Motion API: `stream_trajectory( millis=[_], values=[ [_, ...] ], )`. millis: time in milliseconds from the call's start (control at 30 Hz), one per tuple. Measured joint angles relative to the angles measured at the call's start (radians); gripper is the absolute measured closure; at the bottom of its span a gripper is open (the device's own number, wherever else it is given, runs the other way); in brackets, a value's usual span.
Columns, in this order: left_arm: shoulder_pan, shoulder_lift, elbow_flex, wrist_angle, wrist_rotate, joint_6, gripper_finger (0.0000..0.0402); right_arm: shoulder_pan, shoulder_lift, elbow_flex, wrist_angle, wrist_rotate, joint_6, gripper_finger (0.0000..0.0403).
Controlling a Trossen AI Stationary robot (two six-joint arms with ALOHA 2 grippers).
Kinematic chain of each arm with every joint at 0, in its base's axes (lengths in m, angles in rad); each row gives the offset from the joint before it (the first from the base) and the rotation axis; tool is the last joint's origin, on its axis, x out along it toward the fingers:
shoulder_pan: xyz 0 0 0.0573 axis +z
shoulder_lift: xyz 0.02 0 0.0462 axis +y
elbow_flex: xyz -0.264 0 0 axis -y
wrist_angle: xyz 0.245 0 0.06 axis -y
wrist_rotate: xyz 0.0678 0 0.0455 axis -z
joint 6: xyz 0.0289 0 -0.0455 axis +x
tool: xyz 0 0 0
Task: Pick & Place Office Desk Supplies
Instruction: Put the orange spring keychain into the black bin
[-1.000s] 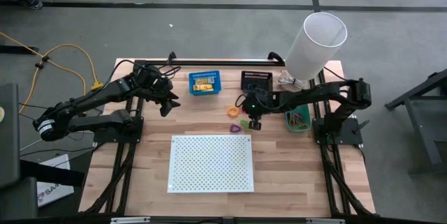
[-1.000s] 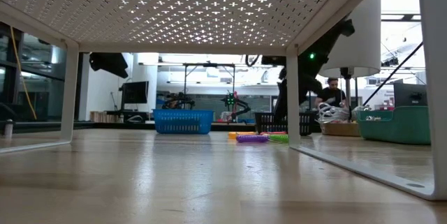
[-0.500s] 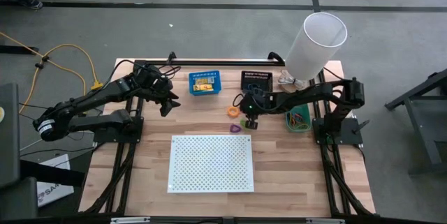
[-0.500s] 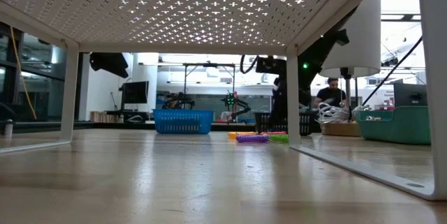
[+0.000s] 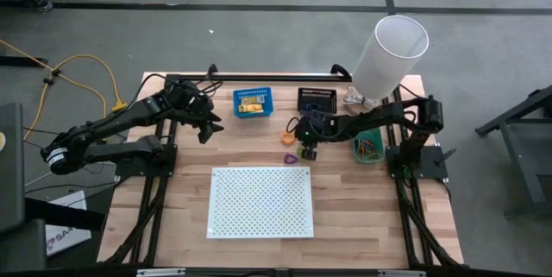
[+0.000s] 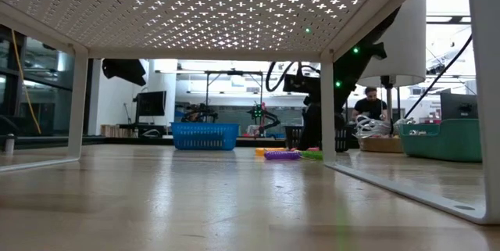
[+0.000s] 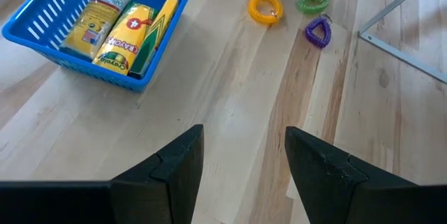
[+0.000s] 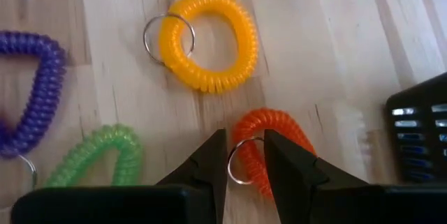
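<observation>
right gripper (image 8: pixel 244 155) fingers half-parted around orange loop (image 8: pixel 274 140) ring, on worktop (image 5: pixel 345 199) | left gripper (image 7: pixel 244 158) open beside blue bin (image 7: pixel 84 49)

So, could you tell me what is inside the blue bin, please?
The blue bin holds yellow crayon packets: two lie flat and one stands on edge against the wall. Whatever may lie beneath them is covered.

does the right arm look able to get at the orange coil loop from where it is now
Probably yes. The right gripper hangs right over the orange coil loop, fingers partly apart astride its metal ring, with bare wood around it. The yellow coil loop lies apart, out of the way.
</observation>
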Motion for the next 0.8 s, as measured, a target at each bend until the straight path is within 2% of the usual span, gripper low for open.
stream_trajectory(
  millis=[633,800],
  values=[
    [0.0,0.0,0.0,0.0,0.0,0.0,0.0206,-0.026,0.0,0.0,0.002,0.0,-0.001,0.0319],
    [0.0,0.0,0.0,0.0,0.0,0.0,0.0206,-0.026,0.0,0.0,0.002,0.006,-0.005,0.0331]
  ],
)
